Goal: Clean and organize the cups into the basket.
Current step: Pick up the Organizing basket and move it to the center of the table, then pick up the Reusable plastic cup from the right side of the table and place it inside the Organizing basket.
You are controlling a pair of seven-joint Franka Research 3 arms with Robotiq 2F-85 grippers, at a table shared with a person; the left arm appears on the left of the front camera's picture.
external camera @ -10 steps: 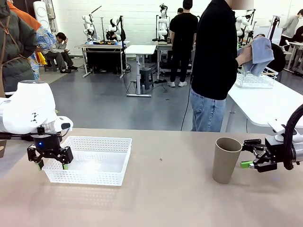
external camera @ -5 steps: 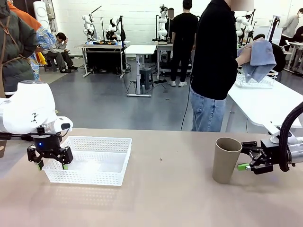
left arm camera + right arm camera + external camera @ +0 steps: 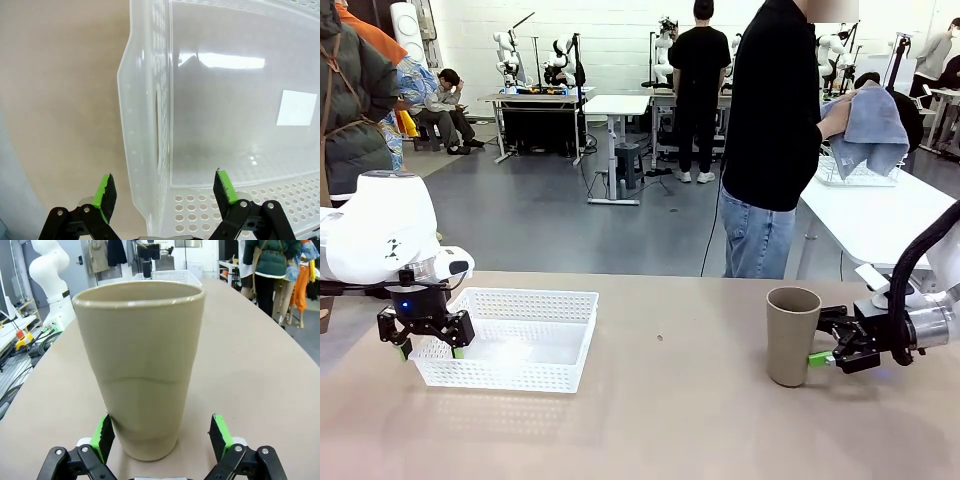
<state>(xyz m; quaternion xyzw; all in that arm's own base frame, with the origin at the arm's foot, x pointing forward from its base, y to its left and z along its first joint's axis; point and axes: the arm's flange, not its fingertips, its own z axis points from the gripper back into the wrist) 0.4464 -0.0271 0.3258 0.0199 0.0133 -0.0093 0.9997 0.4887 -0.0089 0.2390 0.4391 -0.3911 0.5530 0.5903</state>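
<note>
A taupe-brown cup point(image 3: 791, 336) stands upright on the table at the right. My right gripper point(image 3: 823, 349) is open at its lower part, level with the table. In the right wrist view the cup point(image 3: 141, 365) stands between the two green pads point(image 3: 105, 436), close against the left one, with a wider gap on the right. The white lattice basket point(image 3: 510, 338) sits at the left, nothing inside it. My left gripper point(image 3: 428, 346) hangs open over its left rim, one finger on each side of the basket wall point(image 3: 150, 150).
A person in a black top stands at the far side of the table, holding a blue-grey cloth point(image 3: 872, 130) up at the right. A white side table point(image 3: 880, 215) with a wire basket point(image 3: 858, 172) stands behind on the right. Bare tabletop point(image 3: 680, 390) lies between basket and cup.
My right gripper has slid left, its fingers now reaching alongside the cup's lower part. The cup stands slightly further left. The person's cloth has shifted. The left arm has not moved.
</note>
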